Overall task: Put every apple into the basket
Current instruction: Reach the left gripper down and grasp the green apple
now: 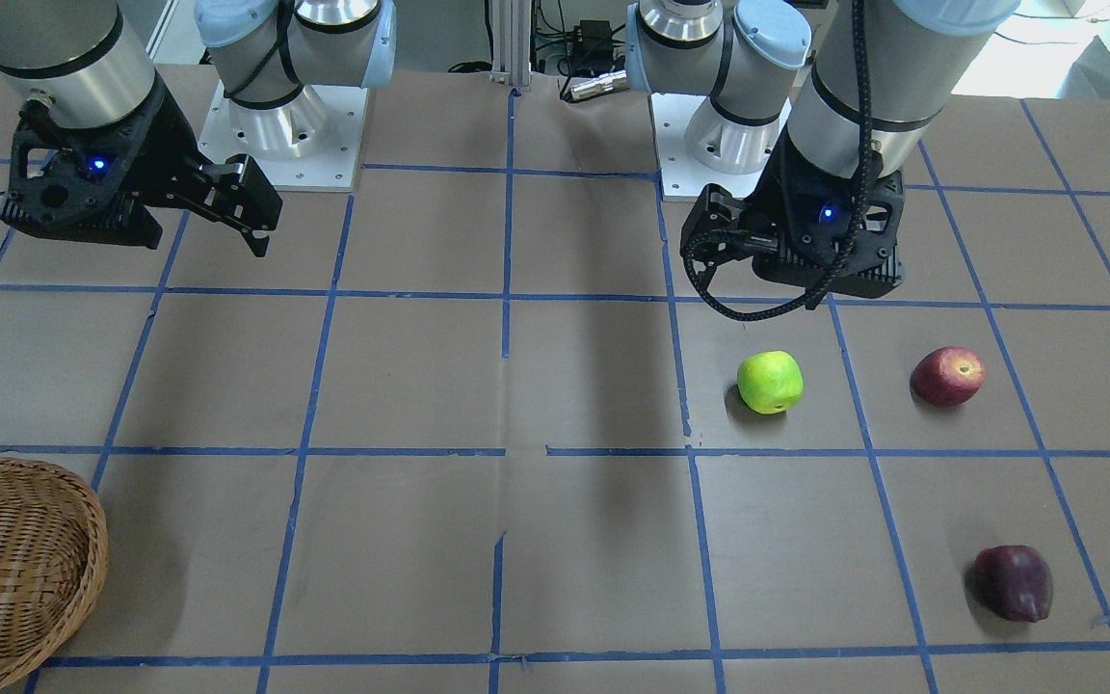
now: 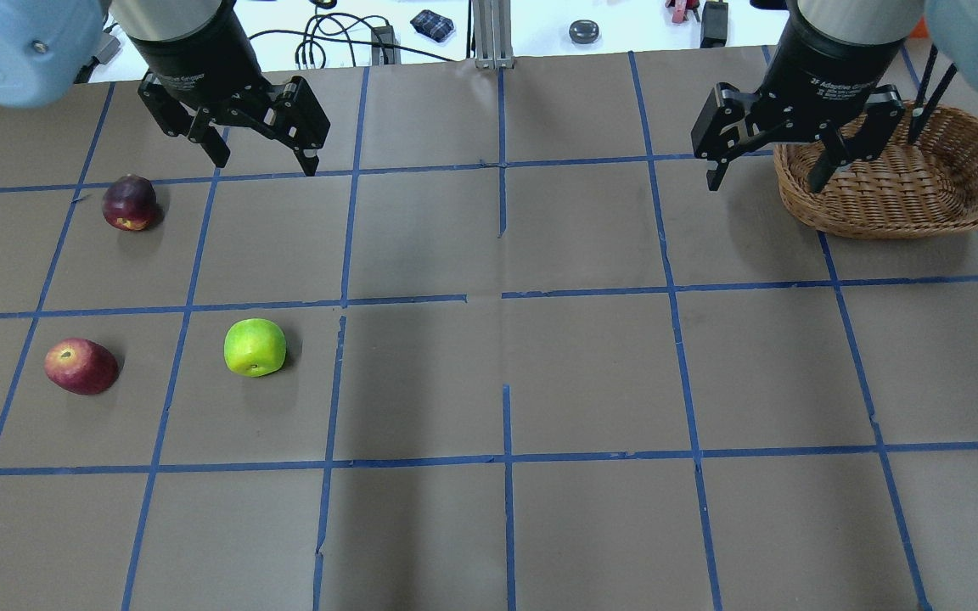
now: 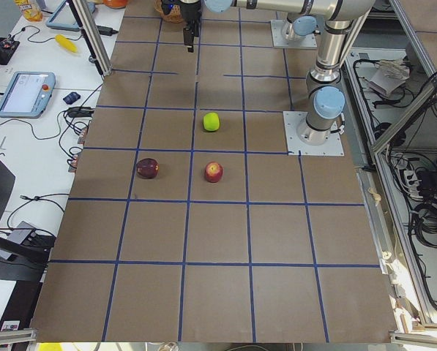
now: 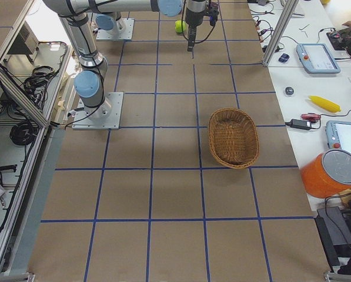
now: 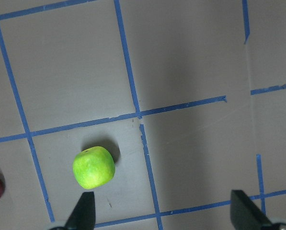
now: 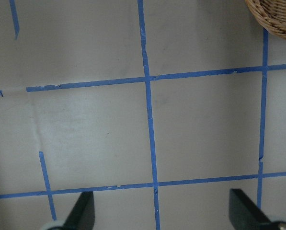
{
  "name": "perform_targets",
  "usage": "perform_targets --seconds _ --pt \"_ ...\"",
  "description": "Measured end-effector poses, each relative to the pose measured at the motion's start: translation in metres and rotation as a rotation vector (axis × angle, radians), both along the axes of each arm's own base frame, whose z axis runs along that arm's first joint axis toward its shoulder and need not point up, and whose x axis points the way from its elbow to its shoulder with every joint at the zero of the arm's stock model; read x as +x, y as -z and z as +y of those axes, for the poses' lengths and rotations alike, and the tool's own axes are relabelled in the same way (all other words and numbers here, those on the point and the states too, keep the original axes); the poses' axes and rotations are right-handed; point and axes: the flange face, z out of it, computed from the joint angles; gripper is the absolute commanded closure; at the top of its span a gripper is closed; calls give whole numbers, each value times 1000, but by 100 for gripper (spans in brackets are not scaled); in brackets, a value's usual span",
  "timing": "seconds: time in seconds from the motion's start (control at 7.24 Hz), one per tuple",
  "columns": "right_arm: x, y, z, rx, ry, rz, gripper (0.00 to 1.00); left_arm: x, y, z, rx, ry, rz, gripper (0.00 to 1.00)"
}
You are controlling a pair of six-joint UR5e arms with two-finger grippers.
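Over the robot's shoulders, the overhead view shows the oval woven wicker basket (image 2: 879, 222) at the robot's right on the brown paper-covered worktop (image 2: 591, 373), with nothing in it. All three fruits lie well apart from the basket, toward the robot's left. The bright lime-green round apple (image 2: 255, 347) is nearest to it, the red apple with a yellowish stem end (image 2: 80, 366) lies beyond that, and the dark maroon apple (image 2: 130, 202) is also far out. The left tool (image 2: 266, 161) hangs with fingers spread and gripping nothing. The right tool (image 2: 767, 181), equally spread and empty, hangs well short of the basket.

The front-facing view shows both tools raised well off the worktop, touching nothing.

The left wrist view puts the green apple just ahead of one spread fingertip, off to one side of the gap. The right wrist view shows only bare paper and the basket's rim in a corner.

The step in hand looks like the first pick, probably the green apple by the left arm. It should shift sideways until the apple sits centred between the fingers, then descend straight so they straddle its widest part. A gentle close matters, since a round apple can roll out. The basket is a long reach away, so a clear lift and a low release over its middle would be safest.
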Motion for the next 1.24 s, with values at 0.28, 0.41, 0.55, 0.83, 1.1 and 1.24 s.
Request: perform_targets --seconds 0.28,0.41,0.55,0.83,1.1,1.24 --pt "0 0 0 -6 -3 1 0 3 0 1 2 0 -5 0" --pt "0 0 0 -5 -5 2 0 11 2 -2 5 -8 -8 0" --pt "0 1 0 -3 -6 2 0 28 5 -7 12 -16 -8 0" --pt "0 1 0 -4 -5 2 0 64 29 -21 41 1 -2 0" --pt "0 1 0 -3 1 3 0 76 87 -26 75 -47 -16 0" --pt "0 1 1 1 1 4 0 80 128 -25 88 -74 -48 0"
